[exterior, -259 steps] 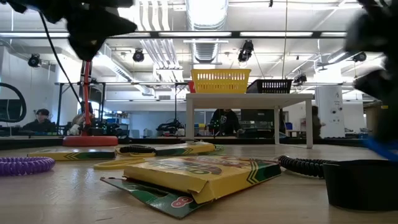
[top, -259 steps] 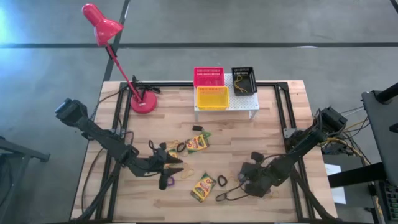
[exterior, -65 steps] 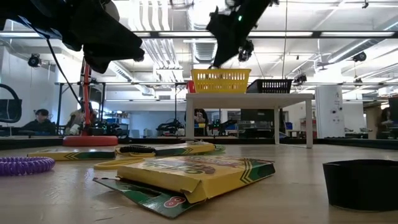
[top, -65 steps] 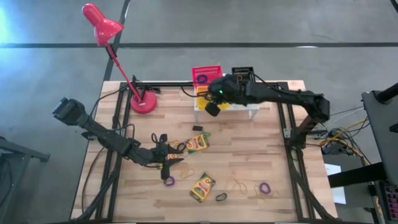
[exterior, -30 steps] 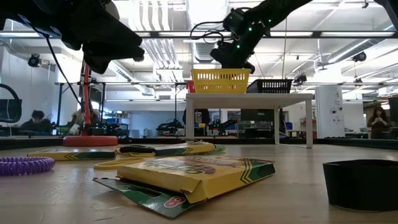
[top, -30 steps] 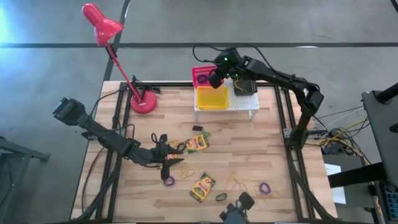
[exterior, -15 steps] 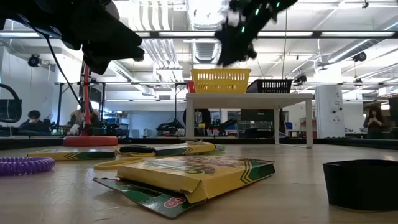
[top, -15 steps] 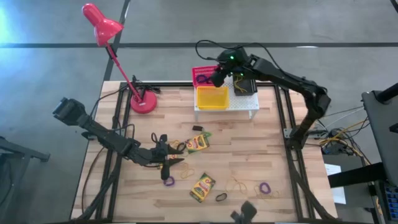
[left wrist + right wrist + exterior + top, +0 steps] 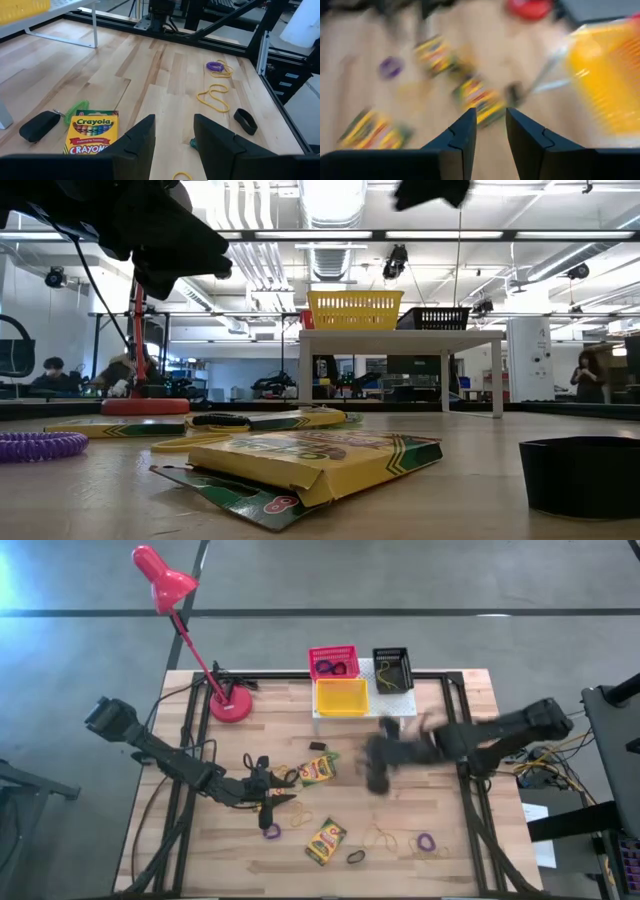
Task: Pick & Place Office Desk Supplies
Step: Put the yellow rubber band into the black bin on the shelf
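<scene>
The right gripper (image 9: 378,762) is smeared by motion above the middle of the wooden table (image 9: 440,790); its wrist view shows the fingers apart with nothing between them. The left gripper (image 9: 275,802) hovers above the table near the flat yellow-and-green crayon box (image 9: 318,769), jaws partly open and empty. A purple elastic loop (image 9: 332,667) lies in the pink-red mesh basket (image 9: 334,663), on the white shelf (image 9: 397,702).

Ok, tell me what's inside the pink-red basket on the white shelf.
From above, the pink-red basket holds a purple elastic loop and what looks like a darker loop beside it. Its mesh walls hide the edges of the floor, and the low view shows nothing of its inside.
</scene>
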{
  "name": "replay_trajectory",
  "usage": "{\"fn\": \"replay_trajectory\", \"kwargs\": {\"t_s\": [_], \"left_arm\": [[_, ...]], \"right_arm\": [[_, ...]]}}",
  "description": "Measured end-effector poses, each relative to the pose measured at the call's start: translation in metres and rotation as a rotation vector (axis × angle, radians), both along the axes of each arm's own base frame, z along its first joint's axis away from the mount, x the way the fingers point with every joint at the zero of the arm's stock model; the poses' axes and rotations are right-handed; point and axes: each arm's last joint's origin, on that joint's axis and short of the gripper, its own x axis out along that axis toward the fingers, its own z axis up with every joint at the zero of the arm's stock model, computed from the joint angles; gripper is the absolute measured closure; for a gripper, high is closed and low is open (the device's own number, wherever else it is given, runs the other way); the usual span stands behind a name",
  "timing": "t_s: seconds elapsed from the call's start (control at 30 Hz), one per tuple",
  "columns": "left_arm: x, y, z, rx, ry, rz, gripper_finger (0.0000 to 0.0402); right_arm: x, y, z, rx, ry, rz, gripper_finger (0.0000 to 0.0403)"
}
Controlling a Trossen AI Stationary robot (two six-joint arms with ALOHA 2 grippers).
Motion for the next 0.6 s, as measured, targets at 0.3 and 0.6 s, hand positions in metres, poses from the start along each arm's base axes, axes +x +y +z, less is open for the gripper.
{"fn": "replay_trajectory", "kwargs": {"t_s": [0.3,0.6], "left_arm": [[0.000,0.000,0.000,0.001,0.000,0.000,0.0261],[0.000,0.000,0.000,0.000,-0.001,0.002,0.0261]], "right_arm": [[-0.051,0.091,-0.095,0.253,0.159,-0.041,0.0293],[-0.077,0.118,-0.164,0.188,0.237,-0.086,0.0242]]}}
